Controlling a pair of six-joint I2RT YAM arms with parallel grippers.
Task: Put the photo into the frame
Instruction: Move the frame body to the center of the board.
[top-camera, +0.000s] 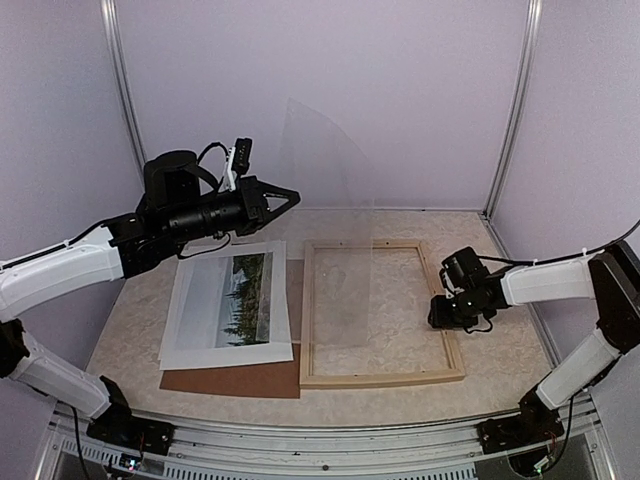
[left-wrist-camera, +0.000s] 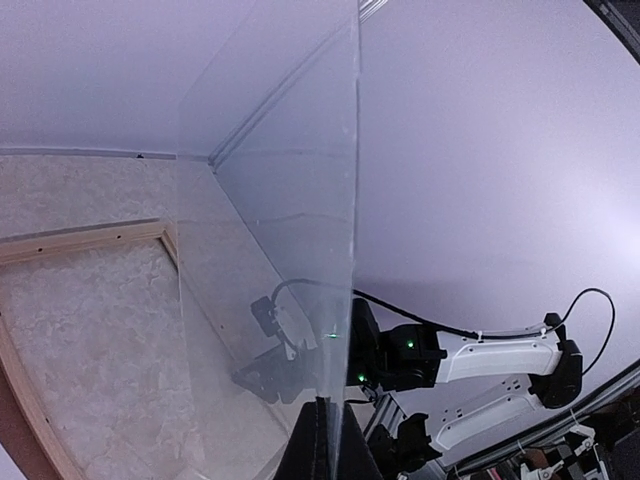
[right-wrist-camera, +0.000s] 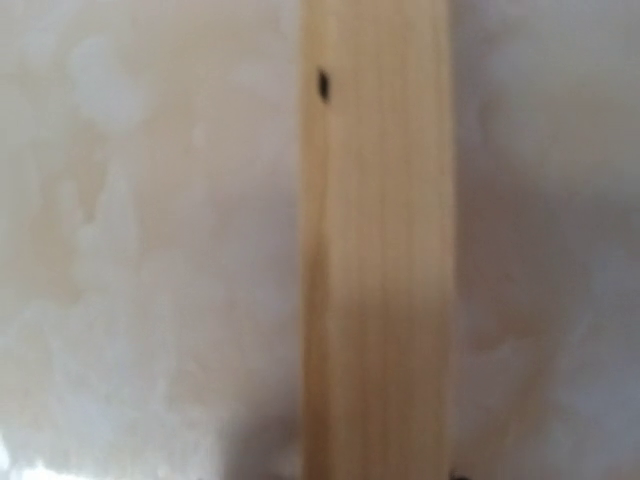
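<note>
The photo (top-camera: 228, 303) lies flat just left of the frame (top-camera: 380, 378), apart from both grippers. The left gripper (top-camera: 290, 197) is up in the air, pinching a clear sheet (top-camera: 335, 180). The right gripper (top-camera: 443, 312) is low at the frame's right side. Its fingers are part open.

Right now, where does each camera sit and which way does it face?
Top external: above and behind the bases, looking down at the table; left arm and right arm show.
Left wrist: raised, looking along the clear pane toward the right arm; its fingers show.
Right wrist: close above the frame, facing down; no fingers clearly show.
Shared: all three see the frame.
</note>
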